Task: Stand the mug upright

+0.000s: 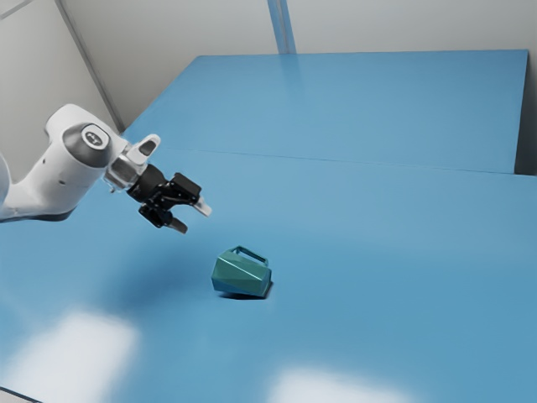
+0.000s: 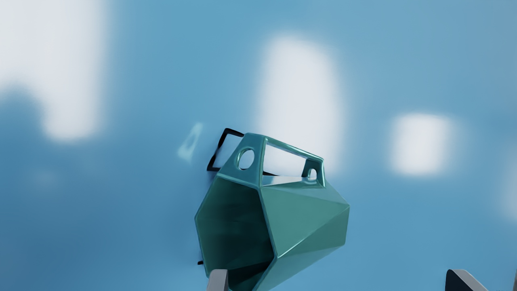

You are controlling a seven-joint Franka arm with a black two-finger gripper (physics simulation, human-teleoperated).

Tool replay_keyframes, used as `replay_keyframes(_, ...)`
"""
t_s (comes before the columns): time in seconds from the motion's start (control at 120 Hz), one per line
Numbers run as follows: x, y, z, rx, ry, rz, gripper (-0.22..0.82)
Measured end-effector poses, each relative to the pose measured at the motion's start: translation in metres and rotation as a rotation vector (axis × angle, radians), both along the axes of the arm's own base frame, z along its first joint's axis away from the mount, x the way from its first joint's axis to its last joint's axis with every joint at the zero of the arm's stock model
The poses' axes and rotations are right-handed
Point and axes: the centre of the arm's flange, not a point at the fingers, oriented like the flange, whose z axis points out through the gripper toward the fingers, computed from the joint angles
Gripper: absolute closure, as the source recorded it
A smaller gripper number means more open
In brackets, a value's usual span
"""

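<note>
Teal mug (image 1: 242, 277) lying on its side on blue table (image 1: 377, 252), pincer (image 1: 192, 217) spread wide above, not touching it.

A mug (image 1: 242, 277) lies on its side on a table (image 1: 377, 227), its handle (image 2: 258, 157) raised off the tabletop along one flank and its mouth (image 2: 232, 226) facing sideways. A robot arm (image 1: 63, 180) reaches in from the exterior view's left, its gripper (image 1: 191, 218) suspended over the table, apart from the mug and to the exterior view's left of it. Behind the mug, a seam (image 1: 336, 159) runs across the table. Beyond the table's far edge stands a wall (image 1: 403, 25), with an upright strip (image 1: 282, 25) on it.
</note>
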Motion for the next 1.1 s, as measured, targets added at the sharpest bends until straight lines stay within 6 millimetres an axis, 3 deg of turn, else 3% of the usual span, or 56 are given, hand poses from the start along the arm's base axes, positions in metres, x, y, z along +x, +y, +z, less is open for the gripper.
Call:
replay_keyframes(0.458, -0.029, 0.018, -0.055, -0.153, -0.098, 0.055, 0.02)
replay_keyframes(0.883, -0.045, 0.008, -0.111, -0.302, -0.145, 0.083, 0.02)
replay_keyframes(1.1, -0.044, -0.003, -0.119, -0.327, -0.196, 0.039, 0.02)
